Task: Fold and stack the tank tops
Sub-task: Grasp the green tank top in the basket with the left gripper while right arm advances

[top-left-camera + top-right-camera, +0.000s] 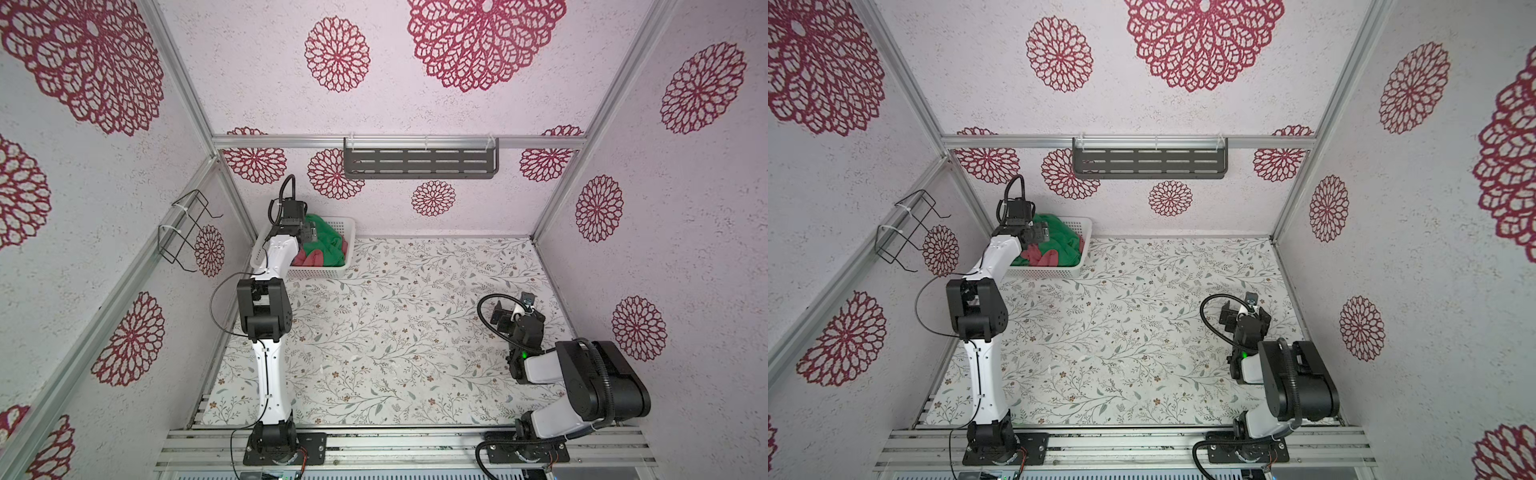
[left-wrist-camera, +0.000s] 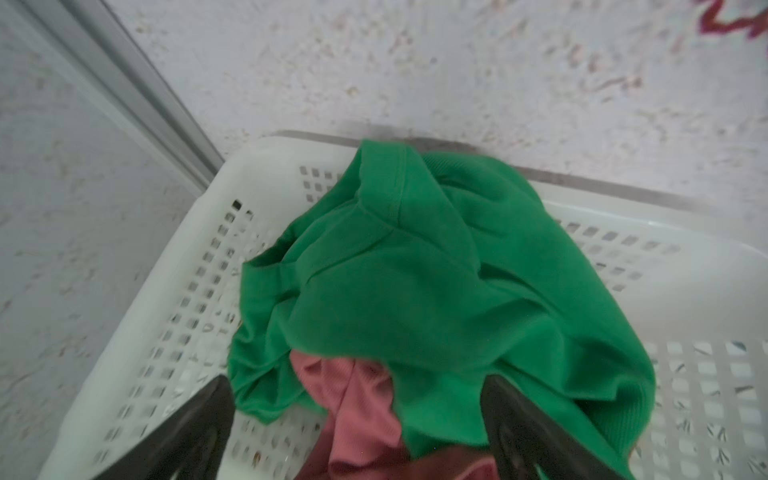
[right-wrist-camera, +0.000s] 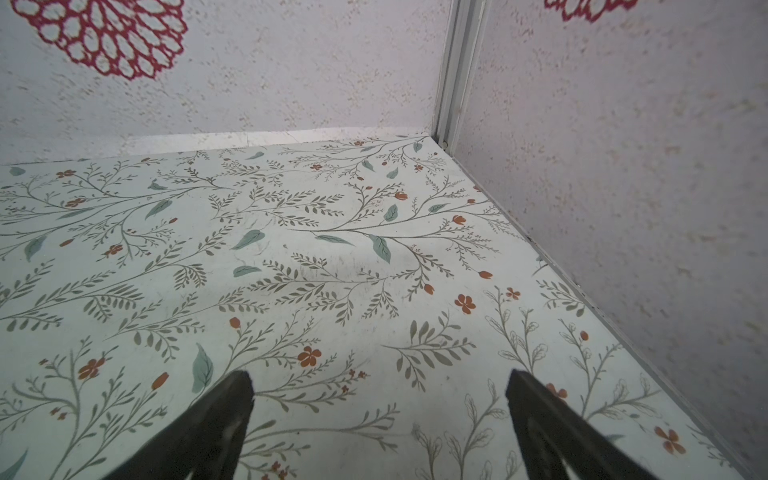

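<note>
1. Here, my left pincer (image 2: pixel 357 382) hangs jaws apart over the basket (image 2: pixel 174 291); the rose-red tank top (image 2: pixel 357 415) lies directly below, the green tank top (image 2: pixel 436 291) just ahead, draped over it.
2. Both crumpled; no long axis readable.
3. My right pincer (image 3: pixel 378 382), likewise apart, sits well away over the worktop (image 3: pixel 291 249).
4. Count: two tops, one basket.

Green tank top (image 2: pixel 436 291): crumpled heap, unfolded, inside white basket (image 2: pixel 174 291). Rose-red tank top (image 2: pixel 357 415): bunched beneath the green, partly showing.
</note>
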Controlling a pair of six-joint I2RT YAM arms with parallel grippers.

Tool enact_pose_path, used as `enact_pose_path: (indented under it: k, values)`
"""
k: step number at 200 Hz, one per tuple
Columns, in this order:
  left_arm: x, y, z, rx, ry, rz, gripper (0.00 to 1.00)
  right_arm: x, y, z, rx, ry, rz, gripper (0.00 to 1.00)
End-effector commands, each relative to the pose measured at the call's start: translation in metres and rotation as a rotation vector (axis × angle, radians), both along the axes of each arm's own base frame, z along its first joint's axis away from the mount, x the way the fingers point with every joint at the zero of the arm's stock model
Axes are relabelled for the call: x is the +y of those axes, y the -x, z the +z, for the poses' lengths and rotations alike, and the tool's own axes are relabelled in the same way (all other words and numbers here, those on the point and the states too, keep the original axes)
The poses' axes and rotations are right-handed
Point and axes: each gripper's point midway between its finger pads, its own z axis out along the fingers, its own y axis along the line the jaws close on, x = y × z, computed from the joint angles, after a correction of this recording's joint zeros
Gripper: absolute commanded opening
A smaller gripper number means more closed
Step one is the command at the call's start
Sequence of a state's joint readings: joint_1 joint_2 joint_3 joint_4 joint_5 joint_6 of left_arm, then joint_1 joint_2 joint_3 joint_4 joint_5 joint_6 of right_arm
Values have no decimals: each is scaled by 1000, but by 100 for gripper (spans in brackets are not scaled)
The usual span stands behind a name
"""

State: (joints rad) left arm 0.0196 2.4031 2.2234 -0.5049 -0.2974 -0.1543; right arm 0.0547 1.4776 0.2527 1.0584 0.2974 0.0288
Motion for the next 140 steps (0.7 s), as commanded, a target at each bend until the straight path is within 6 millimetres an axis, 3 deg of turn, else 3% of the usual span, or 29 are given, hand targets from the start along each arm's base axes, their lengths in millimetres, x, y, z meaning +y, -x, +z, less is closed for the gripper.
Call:
enact_pose_path:
  k: [1,12,33,56,74,89,121,132,140]
  values:
    - [2,-17,-1,-15,25,-24,95,14,-2,78,-122,64,37,99]
    - [4,-28,-10,-29,52,-24,92,16,0,104,-101,76,49,99]
    - [4,-43,-29,-54,143,-31,84,20,10,127,-41,68,68,99]
    - [-3,-49,-54,-48,208,-56,69,26,23,130,16,-8,83,99]
    - [-7,-48,-62,-41,210,-53,44,28,29,124,92,-41,79,99]
    - [-11,-48,-46,-92,167,-58,30,35,30,115,154,-53,105,99]
    - [-37,-37,18,-186,27,-135,31,53,32,95,243,-92,175,99]
    - [-44,-30,38,-189,-9,-153,26,56,31,90,258,-111,183,99]
    - [-48,-25,54,-194,-29,-162,17,58,30,87,268,-123,188,99]
